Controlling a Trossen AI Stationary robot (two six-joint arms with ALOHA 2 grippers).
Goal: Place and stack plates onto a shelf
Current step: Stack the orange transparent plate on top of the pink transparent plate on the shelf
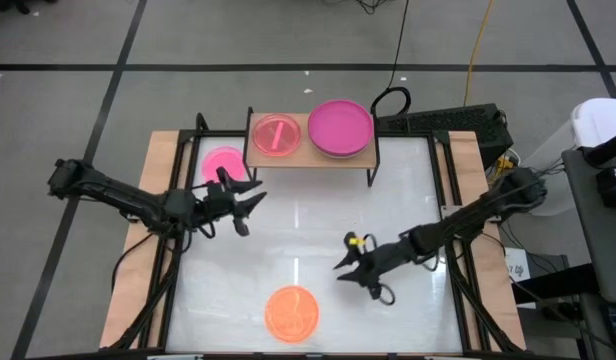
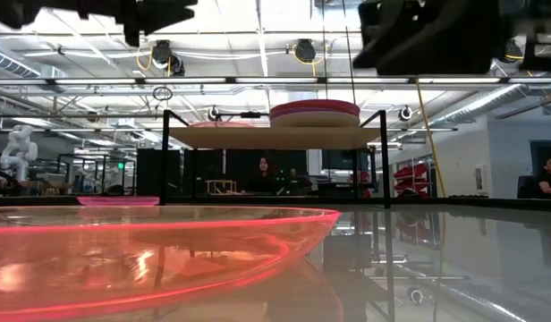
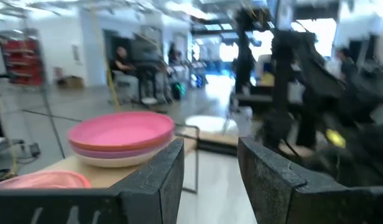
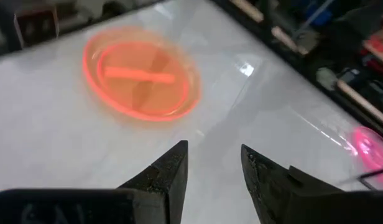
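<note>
The shelf (image 1: 310, 140) stood at the surface's (image 1: 408, 300) far edge, bearing a small pink plate (image 1: 276, 134) and a magenta stack (image 1: 340, 127). Another pink plate (image 1: 222, 163) lay beside the shelf toward the left edge, and an orange plate (image 1: 291, 312) lay near the front edge. The left pincer (image 1: 250, 205) and right pincer (image 1: 345, 262) were both spread, pinching nothing.

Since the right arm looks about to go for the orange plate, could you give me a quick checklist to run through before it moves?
1. Right gripper open and empty: ok, nothing between its fingers.
2. Orange plate lying flat and unobstructed on the table: ok.
3. Left gripper out of the way: ok, it hovers beside the pink plate, far from the orange one.
4. Room on the shelf: ok, one small translucent plate there to stack onto.
5. Magenta stack sitting square: ok.
6. Right gripper's height above the table: ok, well clear of it.
</note>
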